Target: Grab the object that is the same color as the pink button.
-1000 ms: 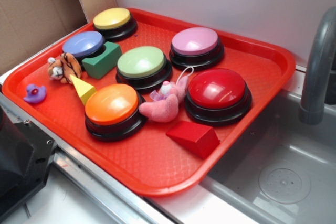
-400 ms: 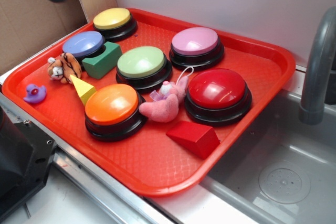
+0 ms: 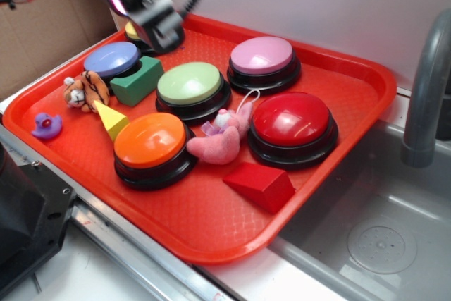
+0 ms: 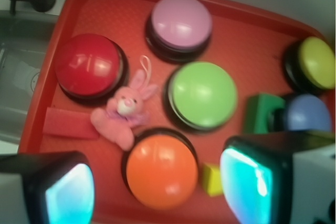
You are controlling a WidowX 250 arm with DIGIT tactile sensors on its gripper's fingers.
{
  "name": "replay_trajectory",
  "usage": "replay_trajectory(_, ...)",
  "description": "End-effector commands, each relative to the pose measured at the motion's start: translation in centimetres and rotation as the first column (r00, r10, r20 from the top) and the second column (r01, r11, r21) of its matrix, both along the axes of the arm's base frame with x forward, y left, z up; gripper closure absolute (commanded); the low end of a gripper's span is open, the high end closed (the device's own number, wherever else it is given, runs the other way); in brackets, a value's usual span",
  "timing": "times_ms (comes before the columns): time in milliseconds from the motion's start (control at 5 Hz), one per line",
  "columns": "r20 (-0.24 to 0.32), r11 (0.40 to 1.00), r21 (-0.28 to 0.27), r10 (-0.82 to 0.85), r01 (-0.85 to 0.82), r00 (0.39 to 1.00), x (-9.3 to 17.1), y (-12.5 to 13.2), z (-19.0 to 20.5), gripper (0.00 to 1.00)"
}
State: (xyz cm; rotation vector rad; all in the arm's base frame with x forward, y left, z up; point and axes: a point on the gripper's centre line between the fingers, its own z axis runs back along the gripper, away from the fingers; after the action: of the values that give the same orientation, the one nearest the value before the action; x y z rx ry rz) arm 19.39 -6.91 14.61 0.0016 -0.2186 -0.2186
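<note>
The pink plush animal [image 3: 220,139] lies in the middle of the red tray [image 3: 352,82], between the orange button [image 3: 150,140] and the red button [image 3: 292,119]; its white string loop points toward the pink button [image 3: 262,56] at the back. My gripper [image 3: 158,27] hangs high over the tray's back left corner, above the yellow button, far from the plush. The wrist view looks down on the plush [image 4: 123,114] and pink button [image 4: 181,23]. There the gripper [image 4: 157,192] is open, with nothing between its fingers [image 4: 247,179].
A green button [image 3: 190,84], blue-lilac button [image 3: 111,59], green block [image 3: 137,80], yellow wedge [image 3: 110,118], red wedge [image 3: 261,185], tiger plush [image 3: 85,91] and purple duck [image 3: 46,125] share the tray. A sink [image 3: 380,244] with a grey faucet [image 3: 426,89] is on the right.
My arm has come into view from the top left and moved down and right, now covering most of the yellow button. Nothing on the tray has moved.
</note>
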Motion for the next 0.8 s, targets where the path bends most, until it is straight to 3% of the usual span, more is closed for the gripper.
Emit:
replay_trajectory(0,0.011,0.995,-0.041,-0.086,0.087,0.996,1.9,-2.7,-3.9,0.0)
replay_trajectory(400,-0.049,0.99,-0.017,-0.141,0.141,0.989,2.5,-5.5,-7.7,0.0)
replay_trajectory(600,-0.089,0.992,0.007,-0.124,0.125,0.988,2.5,-5.4,-9.2,0.0)
